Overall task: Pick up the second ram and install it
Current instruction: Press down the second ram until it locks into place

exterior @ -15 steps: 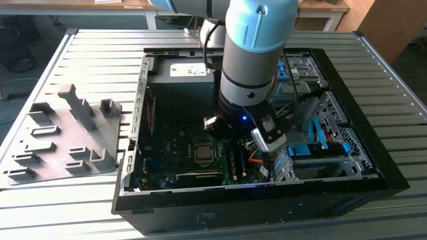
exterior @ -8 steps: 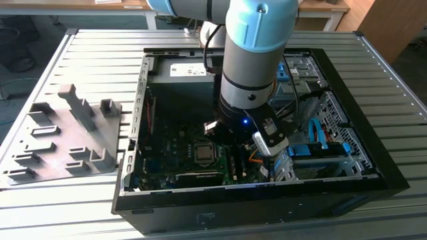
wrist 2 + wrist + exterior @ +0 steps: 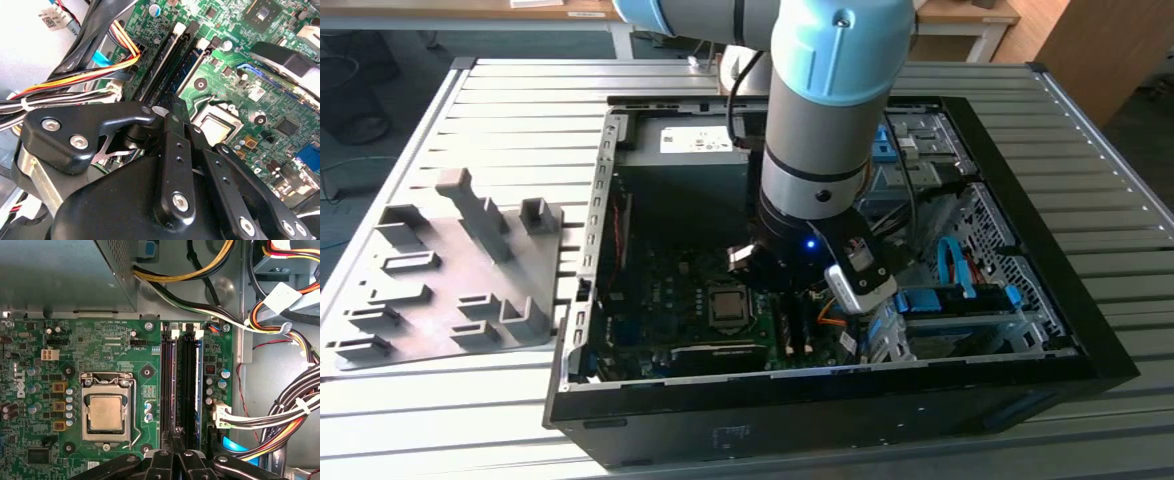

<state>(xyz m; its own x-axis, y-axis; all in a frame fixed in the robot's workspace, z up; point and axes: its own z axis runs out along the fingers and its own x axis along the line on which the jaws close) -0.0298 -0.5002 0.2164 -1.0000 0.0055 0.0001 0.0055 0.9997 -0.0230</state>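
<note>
Ram point(image 3: 198, 390), mostly hidden edge-on, sits in a motherboard point(image 3: 110, 350) slot, where the pincer point(image 3: 172, 440) looks clenched above it, tips cut off.

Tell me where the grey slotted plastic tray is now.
In the exterior view, the grey slotted plastic tray lies on the ribbed metal table at that view's left, beside the open black computer case.

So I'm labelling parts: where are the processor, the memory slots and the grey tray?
processor point(image 3: 105, 412): first wrist view, lid centre.
memory slots point(image 3: 186, 385): first wrist view, black slot body.
grey tray point(image 3: 420, 262): exterior view, flat base.
</note>
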